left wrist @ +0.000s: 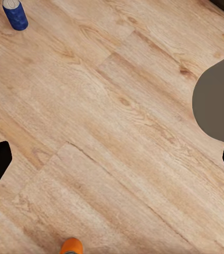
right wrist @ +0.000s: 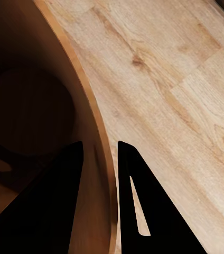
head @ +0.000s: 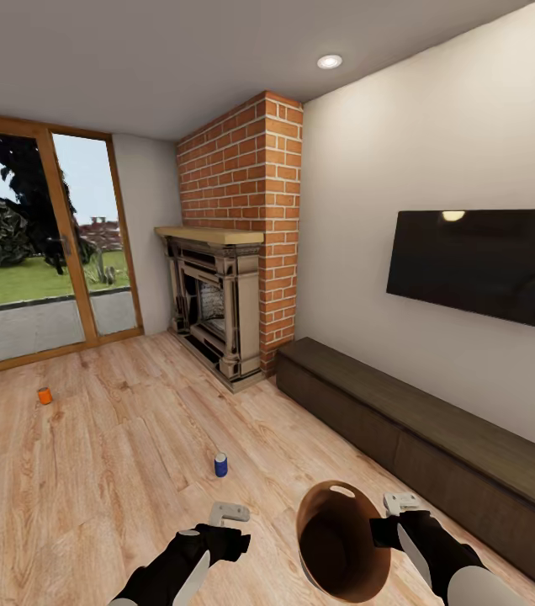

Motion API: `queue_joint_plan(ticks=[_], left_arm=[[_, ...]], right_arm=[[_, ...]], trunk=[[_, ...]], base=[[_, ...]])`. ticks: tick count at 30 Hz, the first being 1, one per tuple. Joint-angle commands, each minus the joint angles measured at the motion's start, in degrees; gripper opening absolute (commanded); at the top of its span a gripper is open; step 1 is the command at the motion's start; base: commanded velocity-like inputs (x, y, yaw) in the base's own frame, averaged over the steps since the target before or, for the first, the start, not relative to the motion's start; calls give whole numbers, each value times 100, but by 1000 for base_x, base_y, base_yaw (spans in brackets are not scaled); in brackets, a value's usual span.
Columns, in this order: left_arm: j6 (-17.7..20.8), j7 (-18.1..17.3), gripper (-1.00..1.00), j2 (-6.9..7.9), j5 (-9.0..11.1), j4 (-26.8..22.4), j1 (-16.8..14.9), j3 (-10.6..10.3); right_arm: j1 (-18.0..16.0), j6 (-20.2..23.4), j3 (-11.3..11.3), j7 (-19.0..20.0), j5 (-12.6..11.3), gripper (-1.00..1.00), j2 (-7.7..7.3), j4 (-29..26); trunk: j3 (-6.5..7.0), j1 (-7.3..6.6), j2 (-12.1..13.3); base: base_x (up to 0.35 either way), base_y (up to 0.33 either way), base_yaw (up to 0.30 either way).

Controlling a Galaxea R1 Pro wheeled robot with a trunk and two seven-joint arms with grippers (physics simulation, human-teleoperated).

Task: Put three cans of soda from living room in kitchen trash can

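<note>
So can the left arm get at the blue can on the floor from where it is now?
Probably yes. The left pincer is open and empty, and only bare wood floor lies between it and the blue can, standing upright ahead of it. It may need to reach low.

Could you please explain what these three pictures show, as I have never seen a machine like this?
These are simulator renders of a two-armed wheeled robot. The large picture comes from a camera on its head, looking over both black arms into a room with a red-brick fireplace and a dark wall television.

The other two come from cameras at each wrist. The right gripper has its jaws closed across the rim of a round bin with a coppery-brown inner wall, carrying it. The left gripper hangs open and empty.

On the light wood plank floor stand a dark blue can with a grey top and, nearer the glass doors, an orange can.
</note>
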Motion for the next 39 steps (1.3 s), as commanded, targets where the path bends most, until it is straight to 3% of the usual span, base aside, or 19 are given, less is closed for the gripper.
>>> queue_joint_plan(ticks=[1,17,24,30,39], left_arm=[[1,0,100,0,0,1,0,0],[83,22,100,15,0,1,0,7],[273,55,100,12,3,1,-7,10],[412,90,100,22,2,1,-13,46],[622,902,100,26,10,59,-22,79]], right_arm=[[-4,0,-16,24,-45,-100,1,-7],[-4,36,-53,-79,-57,-100,-40,12],[-5,29,-97,-742,-100,-100,-67,311],[-5,7,-103,-930,-113,-100,-78,361],[-5,-4,-101,-967,-113,-100,-77,370]], trunk=[[1,0,-1],[1,0,-1],[1,0,-1],[1,0,-1],[1,0,-1]], base=[[0,0,0],[0,0,0],[0,0,0],[0,0,0],[0,0,0]])
